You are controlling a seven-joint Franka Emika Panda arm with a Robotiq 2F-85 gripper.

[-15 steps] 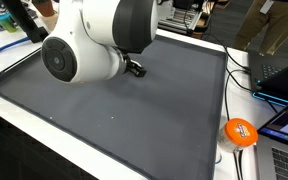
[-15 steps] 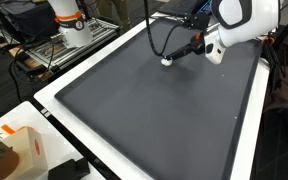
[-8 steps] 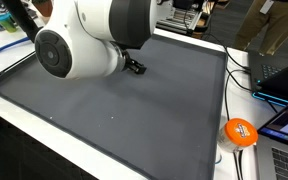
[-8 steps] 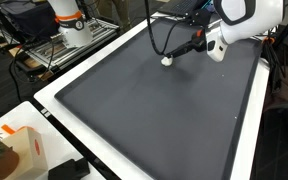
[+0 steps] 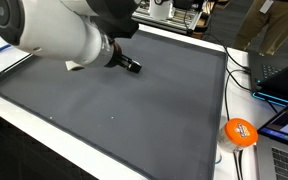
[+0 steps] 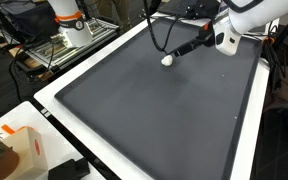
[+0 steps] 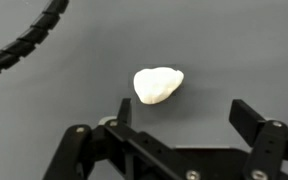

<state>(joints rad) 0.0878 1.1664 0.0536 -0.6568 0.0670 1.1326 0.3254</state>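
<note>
A small white lump (image 7: 158, 84) lies on the dark grey mat (image 7: 234, 50); an exterior view also shows the lump (image 6: 167, 59) near the mat's far edge. In the wrist view my gripper (image 7: 184, 108) is open, with its two black fingers (image 7: 246, 112) wide apart and nothing between them. The lump sits just ahead of the left finger and does not touch it. From outside, the gripper (image 6: 177, 54) hangs low right beside the lump. In an exterior view the black gripper hides most of the lump.
The mat (image 6: 154, 110) lies in a white-rimmed table top (image 6: 49, 105). A black cable (image 7: 24, 45) loops over the mat behind the lump. A jar with an orange lid (image 5: 239, 132) and laptops (image 5: 282, 78) sit past one mat edge. A cardboard box (image 6: 19, 148) stands at a near corner.
The arm has moved up a little, while the gripper has stayed open by the white lump. The lump has not moved.
</note>
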